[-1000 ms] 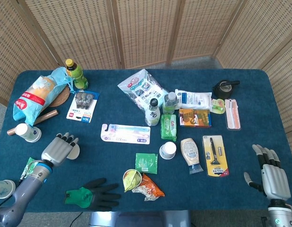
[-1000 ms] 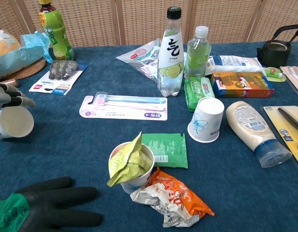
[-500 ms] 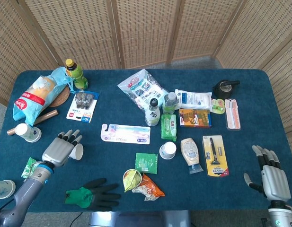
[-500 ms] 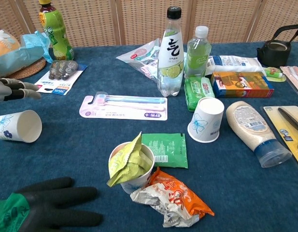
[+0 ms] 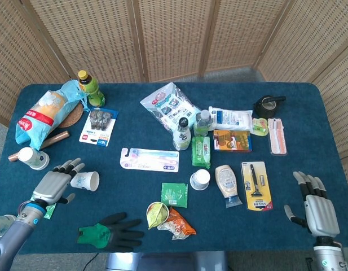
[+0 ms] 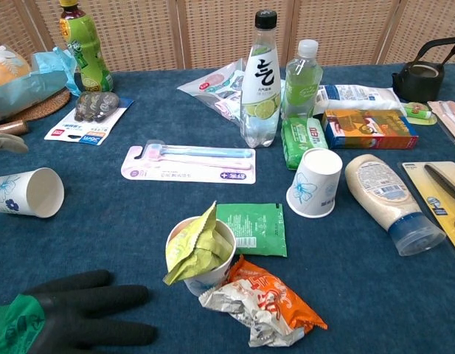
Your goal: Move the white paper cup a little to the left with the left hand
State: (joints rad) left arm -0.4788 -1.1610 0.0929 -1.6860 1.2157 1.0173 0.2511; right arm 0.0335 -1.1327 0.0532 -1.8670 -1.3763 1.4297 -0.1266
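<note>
Cup (image 5: 86, 180) lies on its side, released, at three o'clock of the open, empty left hand (image 5: 52, 185), suggesting the shift is done.

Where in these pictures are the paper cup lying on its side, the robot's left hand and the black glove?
white paper cup (image 5: 86, 180), head view, on its printed side wall.
left hand (image 5: 51, 185), head view, on the back of the hand.
black glove (image 6: 80, 313), chest view, on the palm, behind the fingers.

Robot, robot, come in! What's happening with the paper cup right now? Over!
Left robot hand open, beside the white paper cup, not holding. Cup lies on its side. Right robot hand open, idle. Nothing blocking.
</note>
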